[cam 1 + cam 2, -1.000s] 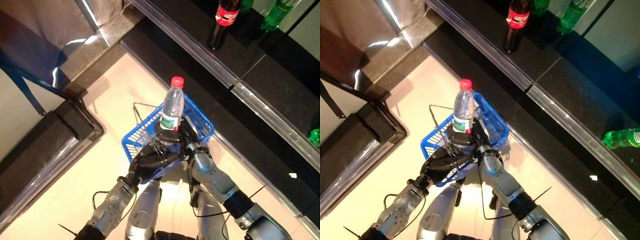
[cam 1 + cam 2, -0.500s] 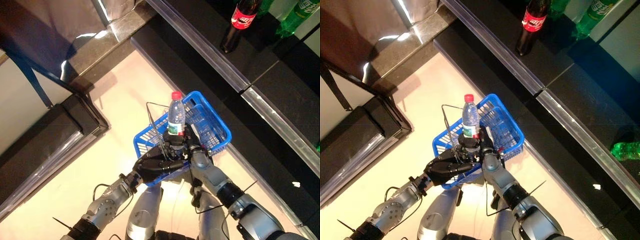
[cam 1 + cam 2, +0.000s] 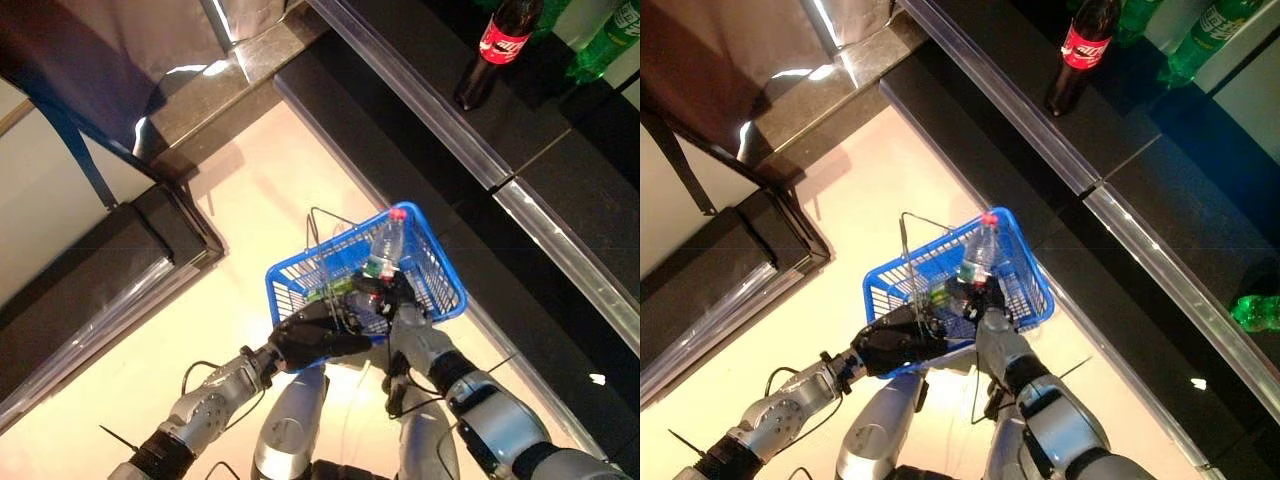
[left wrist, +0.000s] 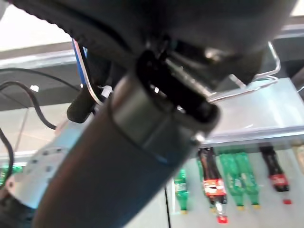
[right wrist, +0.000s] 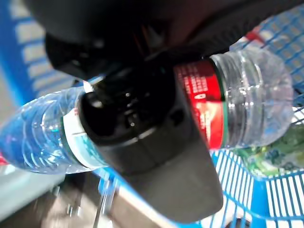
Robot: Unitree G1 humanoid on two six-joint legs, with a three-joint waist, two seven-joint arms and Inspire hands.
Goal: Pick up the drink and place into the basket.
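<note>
The right robot hand (image 3: 392, 296) has its fingers curled round a clear water bottle (image 3: 382, 248), gripping it at the label band; its own wrist view shows the thumb (image 5: 142, 137) lying across the red and green label with the bottle's ribbed body running out to either side. The bottle has a red cap (image 3: 398, 213) and is tilted, cap pointing away from the robot toward the far rim of the blue basket (image 3: 443, 282). Its lower part sits down inside the basket, among the wire walls, while the neck and cap rise just above the rim.

The left robot hand (image 3: 312, 338) is at the near edge of the basket, its dark fingers closed round the thin wire handle (image 3: 908, 250), which stands up over the basket's left side. Something green (image 5: 263, 159) lies on the basket's floor just beside the bottle's base; what it is cannot be told.

The basket hangs over a pale floor (image 3: 250, 215). Beyond it runs a dark shelf (image 3: 420, 60) with a shiny edge strip, and on that shelf stand a dark cola bottle (image 3: 490, 55) with a red label and, further right, a green bottle (image 3: 605, 45).
</note>
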